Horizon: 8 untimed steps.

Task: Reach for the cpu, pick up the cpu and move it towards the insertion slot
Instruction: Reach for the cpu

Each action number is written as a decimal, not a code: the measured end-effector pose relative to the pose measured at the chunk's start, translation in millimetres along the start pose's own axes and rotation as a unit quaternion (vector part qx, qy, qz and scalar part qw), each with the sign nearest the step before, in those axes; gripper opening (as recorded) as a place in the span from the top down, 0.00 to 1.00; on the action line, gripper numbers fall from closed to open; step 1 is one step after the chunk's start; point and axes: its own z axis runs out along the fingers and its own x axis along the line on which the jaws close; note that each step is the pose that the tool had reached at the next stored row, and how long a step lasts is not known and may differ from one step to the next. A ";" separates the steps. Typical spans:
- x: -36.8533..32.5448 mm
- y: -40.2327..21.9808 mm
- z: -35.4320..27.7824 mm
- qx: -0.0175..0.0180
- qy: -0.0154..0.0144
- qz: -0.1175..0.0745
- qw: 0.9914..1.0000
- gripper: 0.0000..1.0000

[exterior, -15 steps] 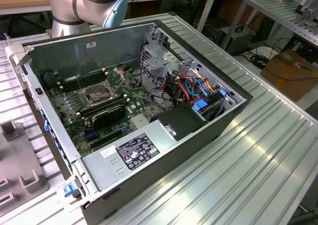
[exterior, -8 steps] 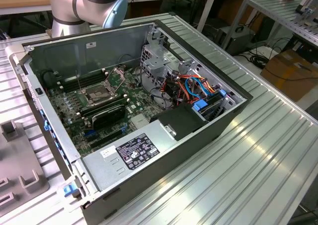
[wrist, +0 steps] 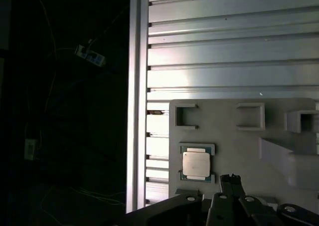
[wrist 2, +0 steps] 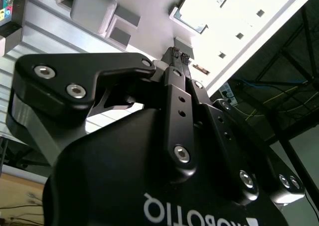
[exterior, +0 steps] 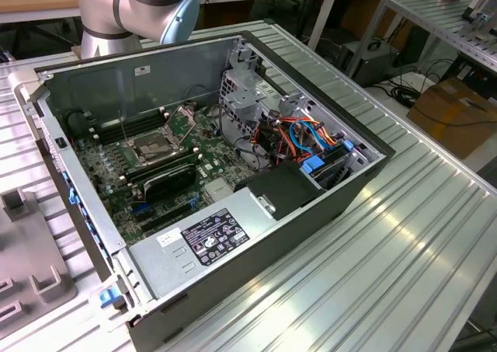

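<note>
The cpu (wrist: 196, 164), a small square chip with a dull silver face, lies in a shallow seat on a grey fixture plate (wrist: 239, 141). It also shows as a bright square (wrist 2: 201, 7) in the second wrist view. My gripper (wrist: 231, 179) hovers above the plate, a short way to the side of the chip, not touching it. Its black fingertips (wrist 2: 178, 54) are pressed together with nothing between them. In the exterior view the insertion slot (exterior: 155, 145) sits on the motherboard inside the open computer case, its metal frame flipped up beside it.
The arm (exterior: 147, 2) rises behind the case's far wall. Cables, a drive cage (exterior: 248, 95) and a power supply (exterior: 206, 239) crowd the case. Grey holders (exterior: 31, 274) stand on the ribbed aluminium table at the exterior view's left. The table edge (wrist: 134, 111) drops off next to the fixture plate.
</note>
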 end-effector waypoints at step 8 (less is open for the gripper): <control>7.2 0.1 0.0 0.000 0.000 0.000 1.000 0.89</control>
